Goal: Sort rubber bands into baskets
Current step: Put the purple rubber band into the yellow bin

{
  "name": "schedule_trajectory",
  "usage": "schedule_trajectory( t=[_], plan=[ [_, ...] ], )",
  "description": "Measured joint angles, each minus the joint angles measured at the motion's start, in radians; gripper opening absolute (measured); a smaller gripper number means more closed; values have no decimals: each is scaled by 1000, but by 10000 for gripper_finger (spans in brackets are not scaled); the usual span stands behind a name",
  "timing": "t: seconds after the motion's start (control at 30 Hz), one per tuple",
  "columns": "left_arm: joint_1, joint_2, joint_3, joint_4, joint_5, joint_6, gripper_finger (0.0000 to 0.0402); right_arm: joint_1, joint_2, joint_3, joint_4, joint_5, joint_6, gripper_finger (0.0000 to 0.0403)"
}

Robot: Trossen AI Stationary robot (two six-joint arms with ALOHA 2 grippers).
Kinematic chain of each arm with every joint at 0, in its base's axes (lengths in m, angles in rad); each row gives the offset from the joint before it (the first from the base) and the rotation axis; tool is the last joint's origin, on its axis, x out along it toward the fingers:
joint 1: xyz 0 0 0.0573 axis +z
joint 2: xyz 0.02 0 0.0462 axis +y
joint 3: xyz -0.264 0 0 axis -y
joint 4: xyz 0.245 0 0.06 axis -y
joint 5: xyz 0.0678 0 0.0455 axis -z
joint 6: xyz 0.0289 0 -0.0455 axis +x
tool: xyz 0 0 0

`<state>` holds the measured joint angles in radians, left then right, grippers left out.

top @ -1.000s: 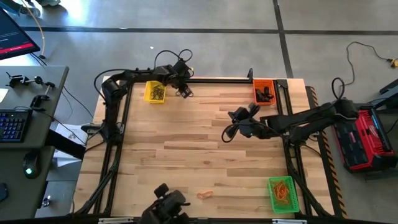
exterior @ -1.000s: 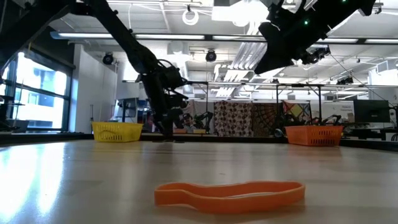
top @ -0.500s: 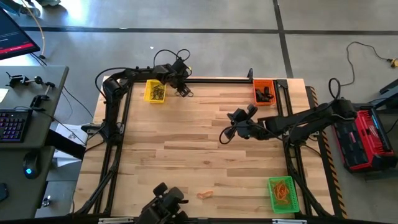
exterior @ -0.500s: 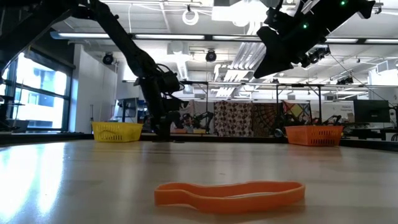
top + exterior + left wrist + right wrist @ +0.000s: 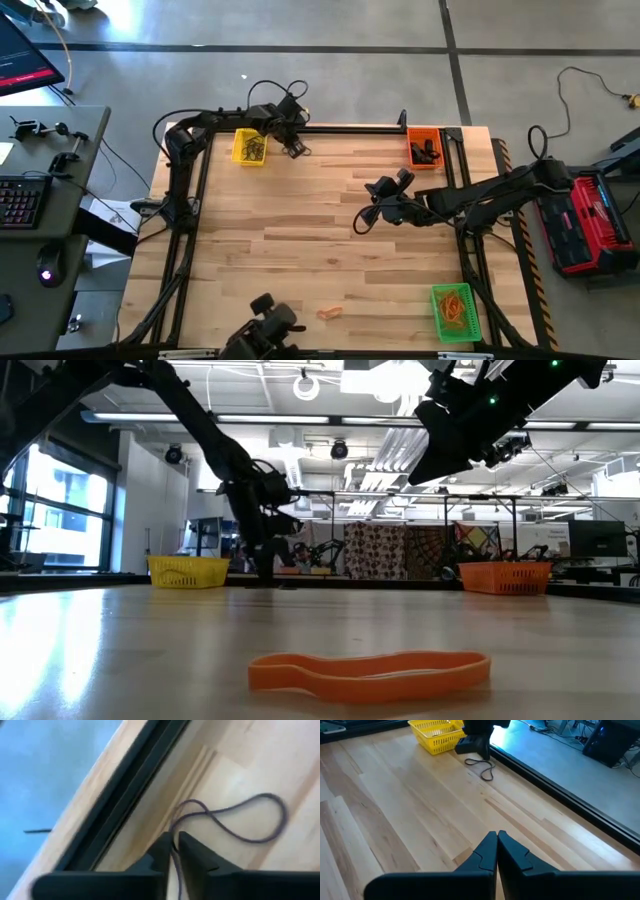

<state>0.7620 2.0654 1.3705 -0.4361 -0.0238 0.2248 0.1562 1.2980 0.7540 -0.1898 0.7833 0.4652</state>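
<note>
A dark rubber band (image 5: pixel 240 827) lies as a loose loop on the wood by the table's far rail, right of the yellow basket (image 5: pixel 250 148). My left gripper (image 5: pixel 175 851) stands over its near end, shut on it; from across the table it shows beside the basket (image 5: pixel 477 747). My right gripper (image 5: pixel 497 840) hangs shut and empty above the table's middle right (image 5: pixel 362 218). An orange rubber band (image 5: pixel 370 670) lies flat near the front edge (image 5: pixel 329 312). The orange basket (image 5: pixel 425 150) stands at the far right and the green basket (image 5: pixel 453 312) at the near right. My left gripper pinches one strand of the dark rubber band (image 5: pixel 174 836) between its two fingertips, at the end of the loop nearest the rail. The fingers come steeply from above. The remaining loop (image 5: pixel 482 770) lies slack on the table beyond them.
A black rail (image 5: pixel 350 127) runs along the table's far edge just behind my left gripper. All three baskets hold rubber bands. A red and black case (image 5: pixel 590 225) sits on the floor to the right of the table. Bare wood lies between the two arms.
</note>
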Motion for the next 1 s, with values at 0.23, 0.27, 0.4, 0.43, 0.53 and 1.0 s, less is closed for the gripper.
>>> schedule_trajectory(
  t=[0.23,0.27,0.4,0.43,0.53,1.0],
  plan=[
    [-31,-93,1,5,-18,47,5,0,0,0,-1,0,-1,0],
    [-37,-110,1,4,-18,45,3,0,0,0,-1,0,-1,0],
    [-57,-195,-11,26,-18,24,1,0,0,0,-1,0,-1,0],
    [-61,-218,-22,37,-18,16,1,0,0,0,-1,0,-1,0],
    [-73,-297,-75,92,-18,4,1,1,-1,0,-1,0,-2,0],
    [-61,-715,-300,119,-219,-58,0,2,-1,0,6,1,-20,0]
  ],
)
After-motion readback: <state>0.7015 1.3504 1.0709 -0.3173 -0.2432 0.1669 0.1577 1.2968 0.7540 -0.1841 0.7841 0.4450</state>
